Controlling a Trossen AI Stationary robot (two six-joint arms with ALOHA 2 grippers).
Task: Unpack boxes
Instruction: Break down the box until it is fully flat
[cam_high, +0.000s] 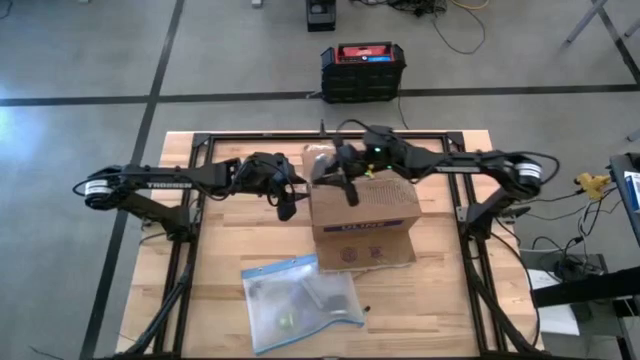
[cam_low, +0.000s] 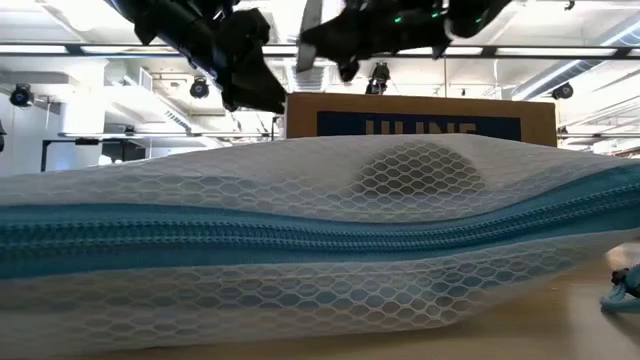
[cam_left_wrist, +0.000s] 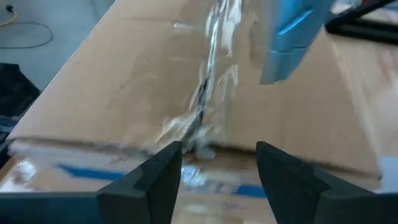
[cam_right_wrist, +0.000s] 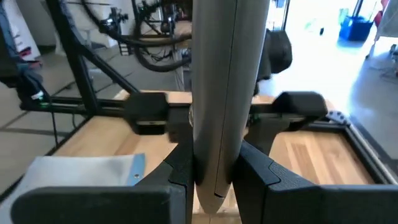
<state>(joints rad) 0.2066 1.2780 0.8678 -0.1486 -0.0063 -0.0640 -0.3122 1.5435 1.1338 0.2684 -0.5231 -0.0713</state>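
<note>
The cardboard box (cam_high: 364, 222) sits on the wooden table (cam_high: 220, 240), a little right of centre, its blue label facing the near edge. Clear tape (cam_left_wrist: 208, 81) runs along the seam on its top, wrinkled and partly lifted.

The left gripper (cam_high: 285, 207) hangs just off the box's upper left corner, not touching it in the high view. In its wrist view the two dark fingers (cam_left_wrist: 163, 180) stand apart with nothing between them, pointing at the box's top edge where the tape ends.

The right gripper (cam_high: 350, 190) is over the box's far left part. Its fingers (cam_right_wrist: 183, 165) are closed tightly on a flat grey tool (cam_right_wrist: 224, 93) that stands upright between them and reaches well beyond them.

A clear pouch (cam_high: 300, 300) with a blue zip edge lies flat on the table's near side, in front of the box and a bit to the left, touching its near flap; in the low view it fills the foreground and hides the lower part of the box. On the floor beyond the table's far edge stands a black crate (cam_high: 363, 72) with a red top.
</note>
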